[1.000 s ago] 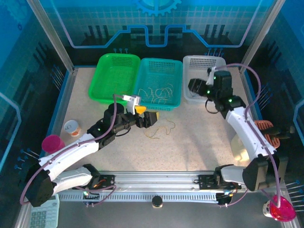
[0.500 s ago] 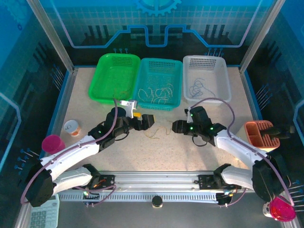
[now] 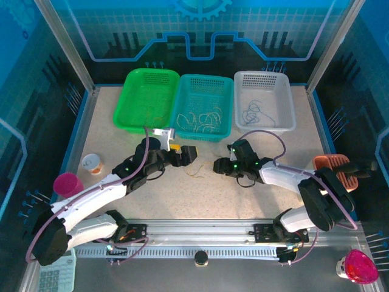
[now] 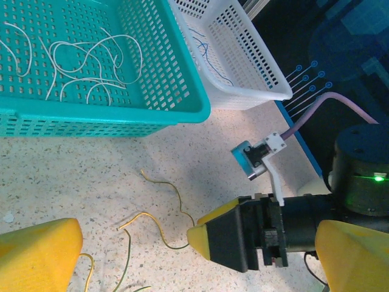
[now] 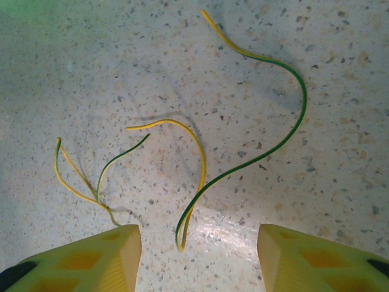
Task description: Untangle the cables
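Cables [image 5: 203, 164] lie flat; wavy lengths run diagonally.

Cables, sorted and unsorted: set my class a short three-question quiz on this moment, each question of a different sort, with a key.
1. Short answer: what colour are the cables in the white basket?
2. True or false: the right gripper has its fingers apart, with the bend of a yellow-green cable between them on the table.
3. Multiple choice: the whitish cables lie in A the teal basket, B the green basket, C a heap on the table.

Key: 1 dark blue; 2 true; 3 A.
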`<state>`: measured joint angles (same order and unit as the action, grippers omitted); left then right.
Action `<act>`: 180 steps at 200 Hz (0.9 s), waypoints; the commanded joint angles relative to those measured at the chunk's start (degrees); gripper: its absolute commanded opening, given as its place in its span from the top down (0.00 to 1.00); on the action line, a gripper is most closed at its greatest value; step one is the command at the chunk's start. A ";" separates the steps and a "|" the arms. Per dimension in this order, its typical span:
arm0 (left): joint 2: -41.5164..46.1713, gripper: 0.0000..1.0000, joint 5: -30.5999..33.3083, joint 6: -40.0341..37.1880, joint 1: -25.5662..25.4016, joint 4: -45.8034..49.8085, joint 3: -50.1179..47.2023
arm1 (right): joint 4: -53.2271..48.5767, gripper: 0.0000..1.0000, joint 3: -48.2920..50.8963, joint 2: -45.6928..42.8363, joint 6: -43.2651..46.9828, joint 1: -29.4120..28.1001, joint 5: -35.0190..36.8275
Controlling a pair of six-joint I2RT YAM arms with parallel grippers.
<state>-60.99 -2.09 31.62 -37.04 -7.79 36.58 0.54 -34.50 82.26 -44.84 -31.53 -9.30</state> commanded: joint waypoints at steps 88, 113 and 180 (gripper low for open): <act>3.98 0.01 2.25 0.98 0.04 2.33 1.04 | -1.10 1.00 -2.85 -7.05 7.53 -0.99 -1.10; 4.63 0.01 1.74 2.27 0.74 2.45 1.52 | -5.07 1.00 -3.55 -14.65 12.88 -0.97 0.01; 1.20 0.01 -5.93 4.59 1.95 1.20 6.04 | -3.82 1.00 -6.49 -18.00 20.80 -0.98 -9.06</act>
<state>-58.33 -3.77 34.72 -35.40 -6.22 39.20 -2.76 -39.03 63.75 -27.31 -31.62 -13.15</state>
